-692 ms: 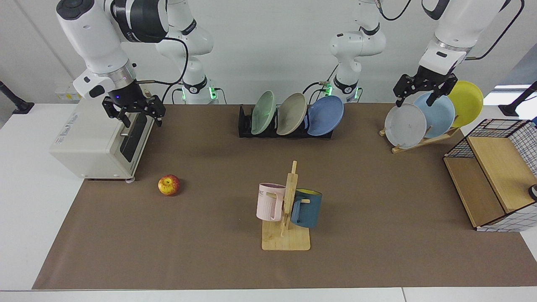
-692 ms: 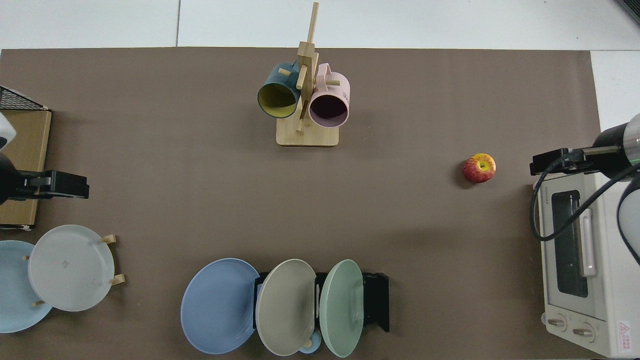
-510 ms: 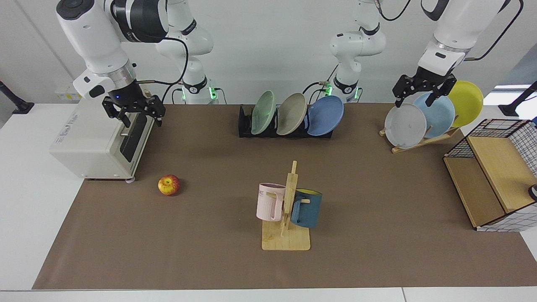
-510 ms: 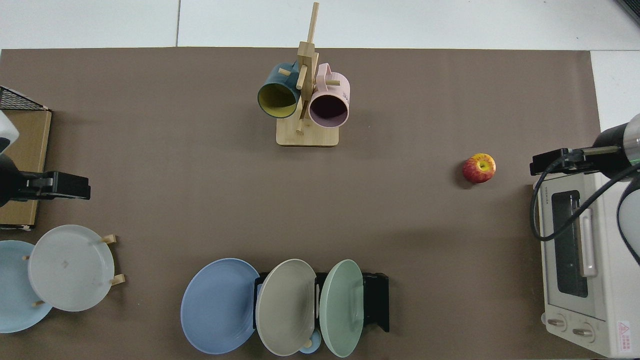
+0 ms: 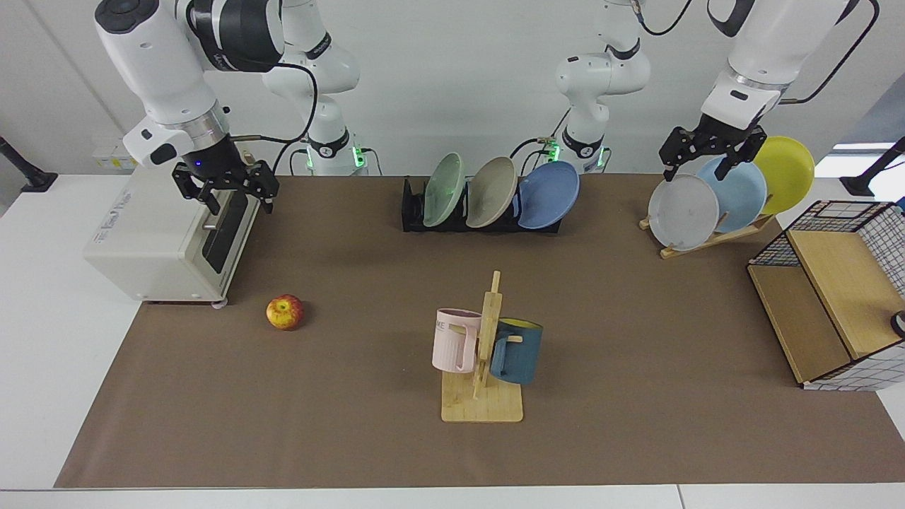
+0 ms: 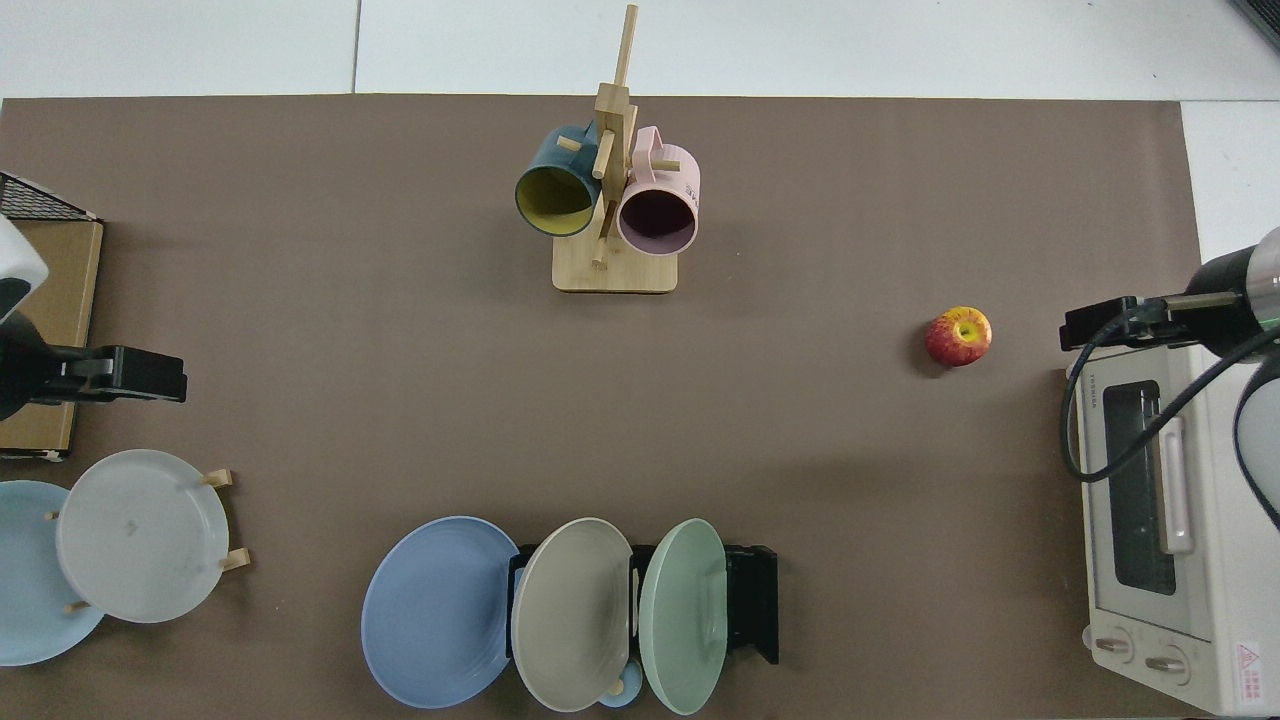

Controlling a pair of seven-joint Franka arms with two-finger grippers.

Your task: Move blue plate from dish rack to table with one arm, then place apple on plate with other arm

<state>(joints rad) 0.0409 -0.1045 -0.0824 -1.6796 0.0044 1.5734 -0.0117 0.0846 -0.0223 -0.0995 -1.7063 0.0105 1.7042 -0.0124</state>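
My left tool (image 5: 712, 151), fingers spread and empty, hangs above the wooden rack; the blue plate (image 5: 549, 194) stands nearer it than my right tool (image 5: 225, 188), also spread.

blue plate (image 6: 437, 612): leaning in dish rack (image 6: 752, 604), beside beige plate (image 6: 570, 612)
apple (image 6: 958, 336): on table (image 6: 400, 400), near toaster oven (image 6: 1170, 530)

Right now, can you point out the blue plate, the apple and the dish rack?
blue plate (image 5: 549, 195), facing view, middle of its face.
apple (image 5: 285, 312), facing view, its front side.
dish rack (image 6: 755, 600), top view, its bare black end.
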